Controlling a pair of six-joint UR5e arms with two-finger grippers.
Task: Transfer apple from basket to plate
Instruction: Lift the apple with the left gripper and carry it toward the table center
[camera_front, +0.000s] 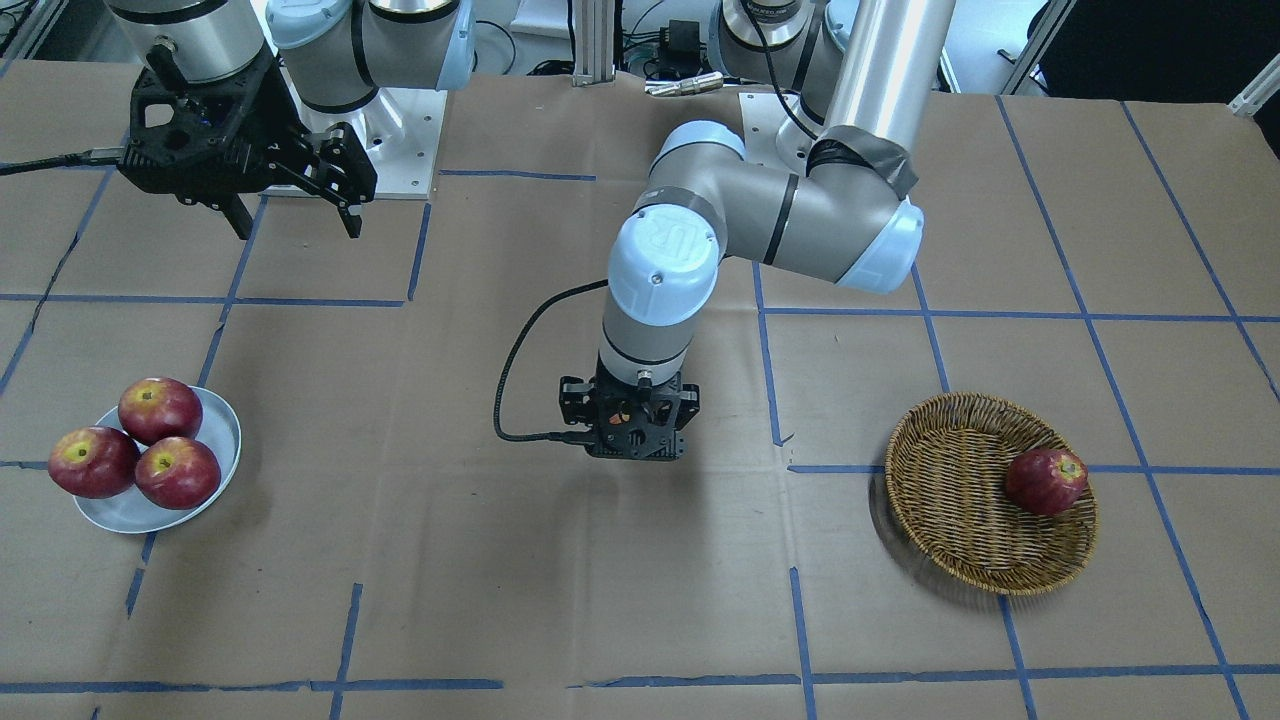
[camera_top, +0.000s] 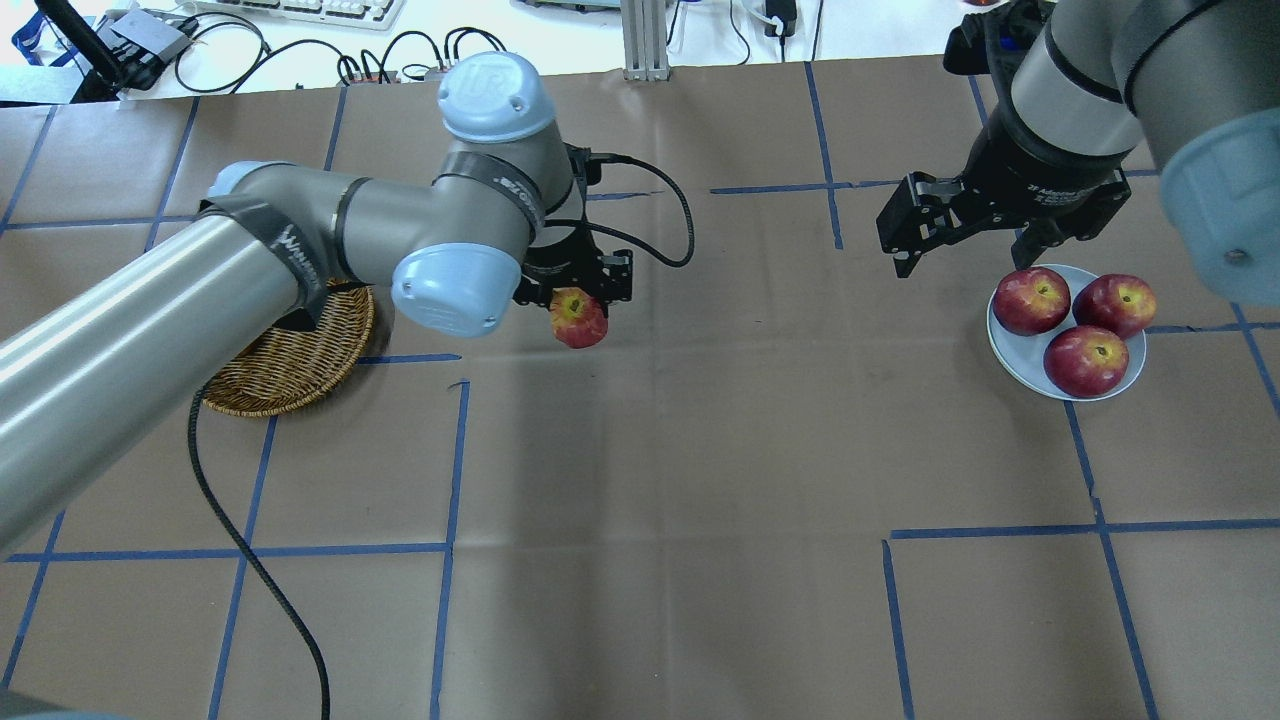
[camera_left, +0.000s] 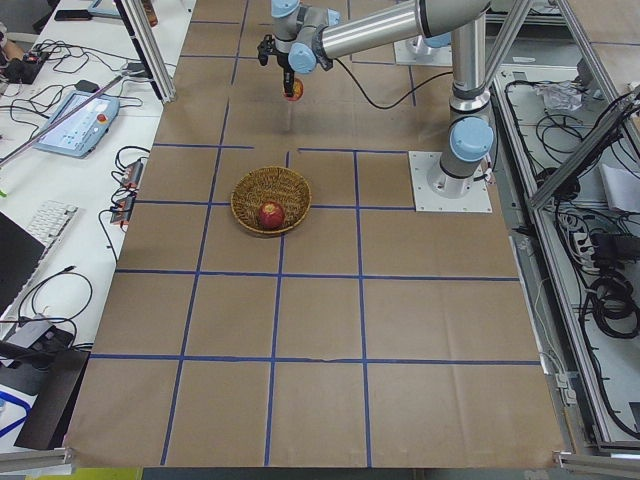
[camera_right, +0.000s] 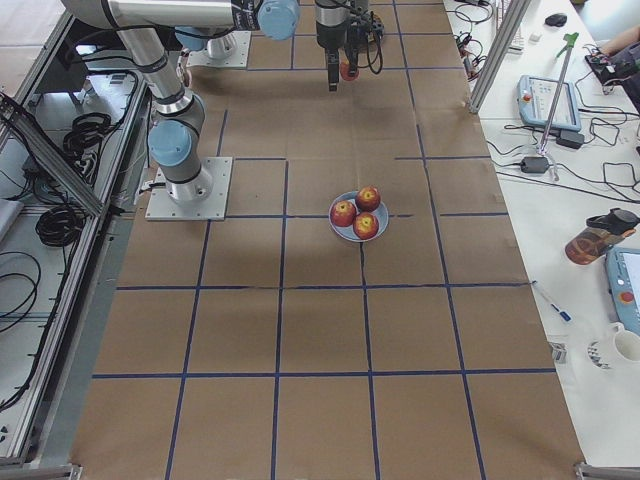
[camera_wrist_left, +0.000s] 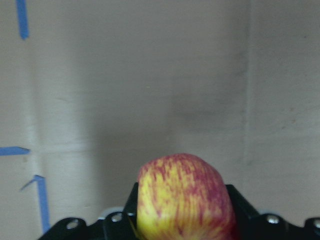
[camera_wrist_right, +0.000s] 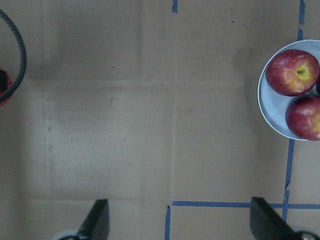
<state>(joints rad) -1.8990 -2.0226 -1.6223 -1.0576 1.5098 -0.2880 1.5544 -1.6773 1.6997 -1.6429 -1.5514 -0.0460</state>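
1. I've got the apple (camera_wrist_left: 182, 200) in the left gripper (camera_top: 578, 305). The jaws are clamped on its sides, and the yellow-streaked skin fills the bottom of the left wrist view.
2. The apple is off the table (camera_top: 700, 450), hanging in the air with bare brown paper under it.
3. Measured from the plate (camera_top: 1012, 352), the apple is well apart, out on the plate's basket side. It sits between the two and somewhat closer to the basket (camera_top: 290, 365).
4. The plate carries three dark apples (camera_top: 1085, 360) bunched together and touching. They take up most of it, with a crescent of bare blue-grey left on the side facing the basket.
5. The right gripper (camera_front: 298, 228) is spread wide with nothing between its fingers. It hangs in the air near the plate, off to the robot's side of it and not over it. In the right wrist view the plate only shows at the edge.
6. The basket is far from the plate, across the table. One dark apple (camera_front: 1045, 481) lies in it, against the wall on the side away from the plate.
7. Blue tape lines (camera_top: 1100, 525) run past the plate on the paper.
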